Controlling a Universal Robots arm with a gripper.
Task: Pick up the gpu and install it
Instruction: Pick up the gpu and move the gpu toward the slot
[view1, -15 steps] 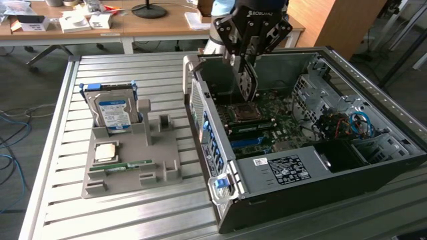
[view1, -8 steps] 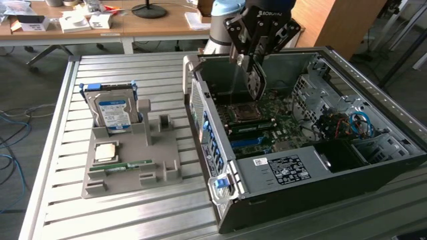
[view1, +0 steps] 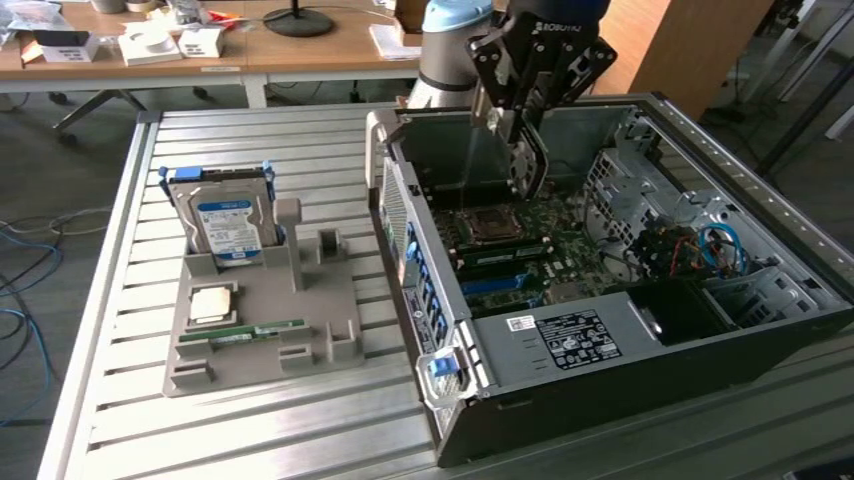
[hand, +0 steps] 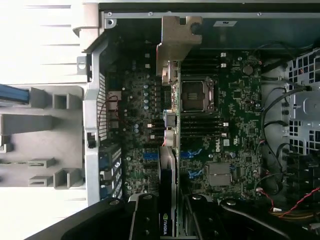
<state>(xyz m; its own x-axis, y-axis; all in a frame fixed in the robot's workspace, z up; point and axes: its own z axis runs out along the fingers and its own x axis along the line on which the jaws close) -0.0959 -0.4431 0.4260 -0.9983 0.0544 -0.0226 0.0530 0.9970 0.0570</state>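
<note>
gpu (view1: 530, 165): hangs on edge directly beneath the pincer, inside the open computer case and over the motherboard. Seen from the wrist, the gpu (hand: 168, 170) runs as a thin dark strip away from the fingers.
pincer (view1: 523, 125): pinching the gpu, with one finger on each flat face of the card. In the wrist view the pincer (hand: 167, 212) shows two dark fingers (hand: 145, 217) flanking the card's near edge, which carries a small green logo.
bracket (hand: 177, 37): pale metal, at the end of the gpu away from the pincer's fingers.
contact: I cannot tell whether the card's lower edge touches the board.
motherboard (view1: 534, 245): dark green, lying flat below the pincer on the floor of the case.
processor socket (hand: 196, 95): square metal frame on the board, below the pincer and just beside the line of the gpu.
computer case (view1: 601, 340): lies on its side with the panel off, and its walls stand around the pincer.
blue cables (view1: 721, 245): inside the case, away from the pincer toward the exterior view's right.
grey holder (view1: 287, 300): outside the case, well apart from the pincer toward the exterior view's left.
hard drive (view1: 230, 225): silver with a blue label, upright in the holder's end nearer the pincer.
memory stick (view1: 247, 331): slim and green, lying in the holder, farther from the pincer than the hard drive.
slatted table (view1: 267, 430): metal, carrying the case and the holder, lower than the pincer.
</note>
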